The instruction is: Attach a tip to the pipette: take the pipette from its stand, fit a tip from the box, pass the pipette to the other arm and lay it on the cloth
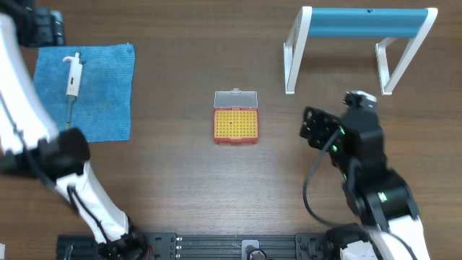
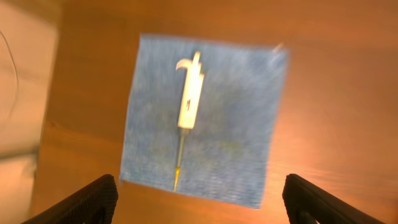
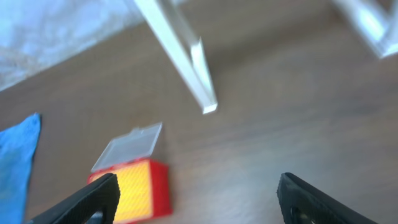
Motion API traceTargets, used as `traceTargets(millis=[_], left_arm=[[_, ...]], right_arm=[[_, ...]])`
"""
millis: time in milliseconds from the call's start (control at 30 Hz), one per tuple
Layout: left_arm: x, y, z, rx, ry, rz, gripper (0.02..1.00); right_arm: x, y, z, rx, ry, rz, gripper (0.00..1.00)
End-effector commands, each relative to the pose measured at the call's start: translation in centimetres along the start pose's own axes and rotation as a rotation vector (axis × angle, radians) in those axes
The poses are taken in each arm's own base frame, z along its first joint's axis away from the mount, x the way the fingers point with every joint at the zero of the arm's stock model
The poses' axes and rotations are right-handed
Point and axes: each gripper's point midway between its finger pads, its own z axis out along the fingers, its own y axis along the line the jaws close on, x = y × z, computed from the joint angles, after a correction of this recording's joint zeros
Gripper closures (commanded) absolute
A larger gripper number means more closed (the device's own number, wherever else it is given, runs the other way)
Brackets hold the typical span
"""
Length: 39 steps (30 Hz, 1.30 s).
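The white pipette (image 1: 73, 75) lies on the blue cloth (image 1: 108, 87) at the table's far left. Its thin shaft ends in a small yellow tip (image 2: 176, 179) that points toward the cloth's near edge. In the left wrist view the pipette (image 2: 191, 99) rests free in the middle of the cloth (image 2: 242, 124). My left gripper (image 2: 200, 188) hangs open well above it, touching nothing. The left gripper (image 1: 42, 27) shows by the cloth's far left corner. My right gripper (image 1: 317, 128) is open and empty, to the right of the red tip box (image 1: 235, 126).
The tip box (image 3: 134, 186) has its clear lid folded back, with yellow tips inside. The white stand with a blue top bar (image 1: 364, 25) stands at the back right, and one of its legs (image 3: 186, 62) is near my right gripper (image 3: 199, 186). Bare wooden table lies between cloth and box.
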Motion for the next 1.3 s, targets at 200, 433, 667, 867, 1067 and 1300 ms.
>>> traceTargets(millis=[200,433,667,867,1067,1300], left_arm=[[12.0,-5.3,-13.7,0.188,-0.105,0.010,0.156],[26.0,-10.0,-12.6,0.343,-0.340,-0.326,0.156],[29.3,-10.7,-9.7,0.396,-0.575,-0.458,0.156],[34.3,-11.7,-6.6,0.377,-0.331,-0.503,0.159],[29.1,-12.0,-8.2,0.438,-0.591,-0.302,0.156],[20.5,-13.2,-7.6,0.349,-1.272,0.056,0.156]], right_arm=[[-0.8,-3.1,-6.8,0.032,-0.277,-0.185,0.176],[1.9,-6.7,-7.3,0.071,-0.423,-0.143,0.176],[7.8,-11.0,-6.0,0.240,-0.182,-0.211,0.176],[9.0,-11.8,-6.0,0.264,-0.129,-0.225,0.174],[9.0,-11.8,-6.0,0.264,-0.129,-0.225,0.176],[9.0,-11.8,-6.0,0.264,-0.129,-0.225,0.174]])
